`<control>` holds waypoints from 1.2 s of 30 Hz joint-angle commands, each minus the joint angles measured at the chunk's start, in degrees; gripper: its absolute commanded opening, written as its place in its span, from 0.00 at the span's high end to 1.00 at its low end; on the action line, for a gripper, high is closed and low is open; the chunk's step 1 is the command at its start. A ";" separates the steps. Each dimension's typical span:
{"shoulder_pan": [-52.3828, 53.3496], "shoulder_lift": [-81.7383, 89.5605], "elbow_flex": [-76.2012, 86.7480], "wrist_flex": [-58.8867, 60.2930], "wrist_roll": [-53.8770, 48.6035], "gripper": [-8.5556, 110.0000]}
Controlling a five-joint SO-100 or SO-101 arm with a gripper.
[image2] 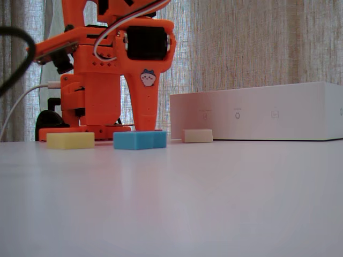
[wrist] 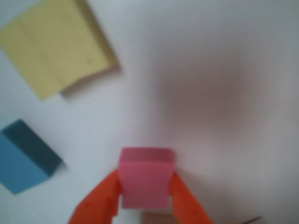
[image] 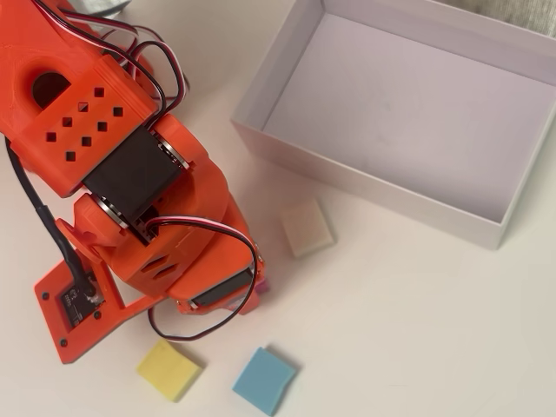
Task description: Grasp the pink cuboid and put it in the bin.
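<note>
In the wrist view the pink cuboid [wrist: 145, 179] sits squeezed between two orange fingers, one pressing on each side, so my gripper [wrist: 144, 186] is shut on it. From overhead only a sliver of the pink cuboid [image: 261, 283] peeks out beside the orange arm, which hides the fingers. The bin [image: 365, 187] is a white box with a pale inside at the upper right, well apart from the gripper. In the fixed view the bin [image2: 257, 115] stands right of the arm, and the pink cuboid is hidden there.
A cream block [image: 307, 228] lies between the gripper and the bin's near wall. A blue block [image: 264, 380] and a yellow block [image: 168, 369] lie near the bottom edge of the overhead view. The arm's base and cables fill the upper left.
</note>
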 commanded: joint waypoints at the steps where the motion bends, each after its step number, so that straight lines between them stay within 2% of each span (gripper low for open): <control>1: 1.49 3.52 -1.76 -0.79 -5.80 1.00; 6: 1.93 13.18 -9.05 1.58 -14.41 1.00; 11: -1.93 22.85 -17.05 2.64 -20.13 1.00; 15: -10.63 29.62 -19.78 3.43 -23.55 1.00; 24: -39.90 34.89 -19.16 11.95 -27.69 1.00; 30: -46.85 35.24 -10.99 11.16 -29.18 1.00; 33: -46.41 35.68 -6.06 8.96 -29.27 0.95; 36: -46.05 35.86 -2.72 8.00 -29.09 0.86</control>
